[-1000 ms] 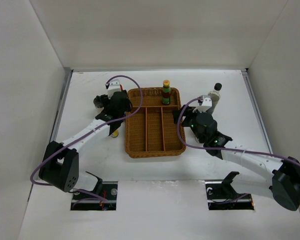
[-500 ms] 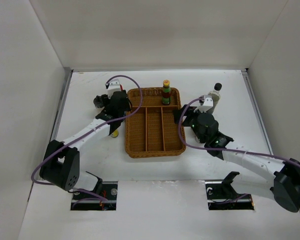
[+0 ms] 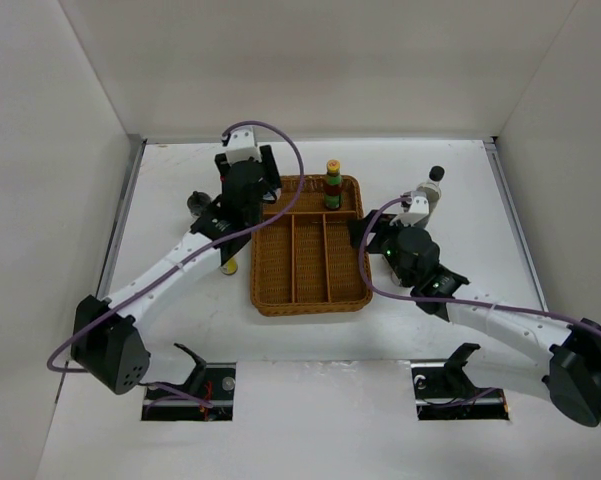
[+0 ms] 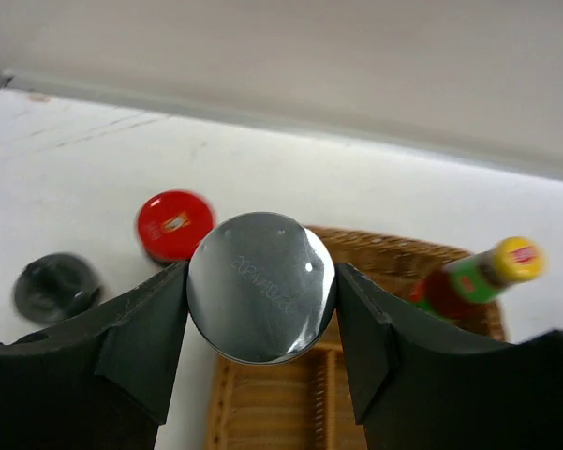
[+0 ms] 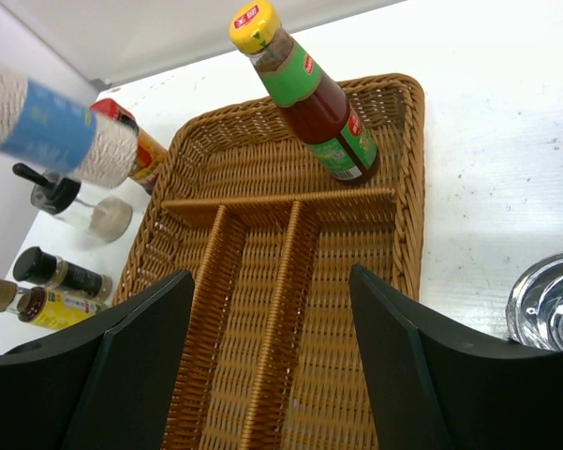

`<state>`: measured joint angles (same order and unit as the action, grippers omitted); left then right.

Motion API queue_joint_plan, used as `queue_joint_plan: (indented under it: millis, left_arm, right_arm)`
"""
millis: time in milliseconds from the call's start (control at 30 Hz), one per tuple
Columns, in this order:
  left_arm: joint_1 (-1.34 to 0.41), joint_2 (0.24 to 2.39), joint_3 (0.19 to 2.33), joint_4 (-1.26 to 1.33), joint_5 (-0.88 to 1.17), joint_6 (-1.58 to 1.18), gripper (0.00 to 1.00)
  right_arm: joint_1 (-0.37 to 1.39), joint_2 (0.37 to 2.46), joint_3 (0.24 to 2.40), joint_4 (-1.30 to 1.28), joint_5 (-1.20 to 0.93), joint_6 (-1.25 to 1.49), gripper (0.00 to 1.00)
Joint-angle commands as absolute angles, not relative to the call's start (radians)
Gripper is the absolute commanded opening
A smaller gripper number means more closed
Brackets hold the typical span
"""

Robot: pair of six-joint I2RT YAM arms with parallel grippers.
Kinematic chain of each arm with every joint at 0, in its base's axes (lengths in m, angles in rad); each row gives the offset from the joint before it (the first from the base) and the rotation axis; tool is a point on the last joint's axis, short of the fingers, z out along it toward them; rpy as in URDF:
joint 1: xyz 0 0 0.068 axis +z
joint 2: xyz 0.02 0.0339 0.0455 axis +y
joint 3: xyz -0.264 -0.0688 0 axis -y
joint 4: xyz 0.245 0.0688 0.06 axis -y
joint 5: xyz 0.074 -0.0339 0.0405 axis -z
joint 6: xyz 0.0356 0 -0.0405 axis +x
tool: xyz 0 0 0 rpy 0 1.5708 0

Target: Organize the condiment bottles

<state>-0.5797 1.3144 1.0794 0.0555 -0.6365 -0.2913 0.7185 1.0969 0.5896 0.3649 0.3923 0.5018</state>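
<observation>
Silver-capped jar (image 4: 260, 286), judged rigid, slippery glass best gripped at its cap, is clamped in the left pincer (image 4: 260, 309) above the wicker tray's (image 4: 384, 249) far-left corner; the right pincer (image 5: 272, 375) is spread empty.

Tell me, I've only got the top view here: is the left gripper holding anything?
Observer: Yes. The left gripper is shut on a silver-capped bottle, with one finger on each side of the cap.
Operator: And the right gripper, open or shut?
Observer: The right gripper is open, with nothing between its fingers. Its camera looks down into the tray.
Operator: Is anything hidden under the right arm?
Observer: A round silver lid shows on the table just right of the tray. I can't tell what it sits on.
</observation>
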Motion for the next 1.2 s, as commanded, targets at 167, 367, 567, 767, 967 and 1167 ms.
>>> queue_joint_plan:
  millis: [167, 367, 567, 767, 967, 1167]
  left_arm:
    - [-0.619, 1.492, 1.242, 0.291, -0.539, -0.293, 0.38]
    - [-0.628, 1.632, 1.331, 0.324, -0.495, -0.295, 0.38]
    - [-0.633, 1.742, 1.384, 0.333, -0.480, -0.299, 0.38]
    - [-0.639, 1.804, 1.382, 0.341, -0.485, -0.298, 0.40]
    - [-0.647, 1.830, 1.342, 0.380, -0.492, -0.302, 0.53]
    - [-0.650, 1.807, 1.309, 0.390, -0.500, -0.305, 0.72]
  right_arm:
    - [0.705, 1.086, 0.588, 0.430, 0.400, 0.509, 0.74]
    - [0.699, 1.083, 0.584, 0.430, 0.399, 0.509, 0.74]
    - [0.697, 1.077, 0.581, 0.430, 0.399, 0.511, 0.74]
    - [0.696, 1.080, 0.581, 0.430, 0.399, 0.511, 0.74]
    - [0.696, 1.083, 0.581, 0.431, 0.399, 0.512, 0.74]
    - [0.696, 1.078, 0.580, 0.433, 0.400, 0.512, 0.75]
